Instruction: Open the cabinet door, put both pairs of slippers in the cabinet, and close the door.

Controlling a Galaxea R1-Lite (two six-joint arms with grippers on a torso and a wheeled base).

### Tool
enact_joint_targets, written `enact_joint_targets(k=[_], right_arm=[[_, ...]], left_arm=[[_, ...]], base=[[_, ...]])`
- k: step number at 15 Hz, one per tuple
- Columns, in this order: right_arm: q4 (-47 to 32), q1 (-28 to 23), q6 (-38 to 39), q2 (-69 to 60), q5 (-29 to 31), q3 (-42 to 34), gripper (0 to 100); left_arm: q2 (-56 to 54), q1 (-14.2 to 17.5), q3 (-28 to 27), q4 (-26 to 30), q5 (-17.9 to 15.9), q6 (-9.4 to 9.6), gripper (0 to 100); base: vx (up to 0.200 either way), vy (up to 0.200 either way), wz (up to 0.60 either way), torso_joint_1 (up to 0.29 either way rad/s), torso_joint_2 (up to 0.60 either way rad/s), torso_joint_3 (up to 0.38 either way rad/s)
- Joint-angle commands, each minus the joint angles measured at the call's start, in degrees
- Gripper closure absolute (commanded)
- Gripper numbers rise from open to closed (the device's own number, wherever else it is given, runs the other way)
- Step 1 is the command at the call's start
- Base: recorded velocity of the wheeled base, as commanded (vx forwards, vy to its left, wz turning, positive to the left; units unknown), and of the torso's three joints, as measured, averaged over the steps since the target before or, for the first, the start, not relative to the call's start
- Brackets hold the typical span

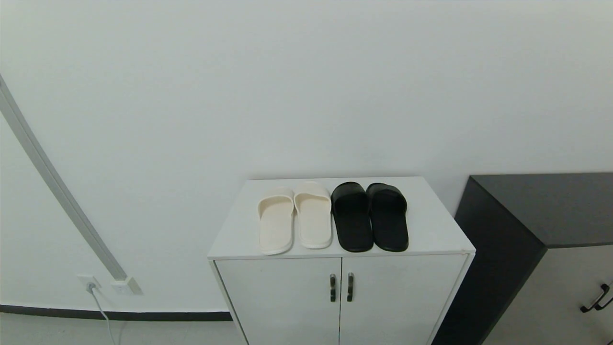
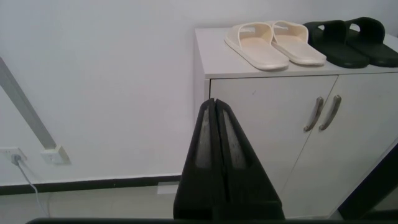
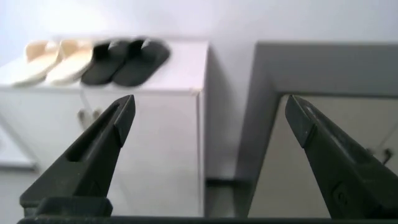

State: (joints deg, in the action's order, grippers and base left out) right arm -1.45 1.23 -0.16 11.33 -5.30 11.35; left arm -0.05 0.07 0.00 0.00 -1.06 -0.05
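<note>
Slippers, a cream pair (image 1: 294,218) and a black pair (image 1: 371,216), are set side by side on top of the white cabinet (image 1: 431,225) (doors (image 1: 282,302) shut, handles (image 1: 333,287) adjacent). Left gripper (image 2: 213,104) is pressed closed, empty; right gripper (image 3: 209,106) is spread wide, holding nothing.

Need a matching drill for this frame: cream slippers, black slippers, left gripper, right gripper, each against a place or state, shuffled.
Column 1
1. cream slippers
2. black slippers
3. left gripper
4. right gripper

Column 2
A. open, holding nothing
B. on top of the white cabinet, on the side toward the dark cabinet
C. shut, holding nothing
D. on top of the white cabinet, on the side toward the wall socket

Pairs: 1-D, 2-B, 3-C, 4-A
</note>
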Motion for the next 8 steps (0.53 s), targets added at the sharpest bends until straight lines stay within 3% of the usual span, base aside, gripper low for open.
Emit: enact_joint_targets(k=[1,2,3,5,8], right_arm=[[7.43,0.70,2.27,19.96,-5.24,-0.45,0],[7.87,0.70,2.27,20.40,-5.33,-0.45,0],[18.06,2.11,2.53,32.62,-5.95,0.96,0],[25.71,4.48,5.87,44.84,-5.60,5.35,0],[28.17,14.24,8.33,55.74,1.00,13.44,0]], left_arm=[[0.05,0.01,0.00,0.00,0.01,0.05,100],[0.05,0.01,0.00,0.00,0.01,0.05,100],[0.05,-0.07,0.00,0.00,0.01,0.05,100],[0.05,0.01,0.00,0.00,0.01,-0.04,100],[0.05,-0.07,0.00,0.00,0.01,-0.04,100]], base=[[0.000,0.000,0.00,0.000,0.00,0.000],[0.000,0.000,0.00,0.000,0.00,0.000],[0.000,0.000,0.00,0.000,0.00,0.000],[0.000,0.000,0.00,0.000,0.00,0.000],[0.000,0.000,0.00,0.000,0.00,0.000]])
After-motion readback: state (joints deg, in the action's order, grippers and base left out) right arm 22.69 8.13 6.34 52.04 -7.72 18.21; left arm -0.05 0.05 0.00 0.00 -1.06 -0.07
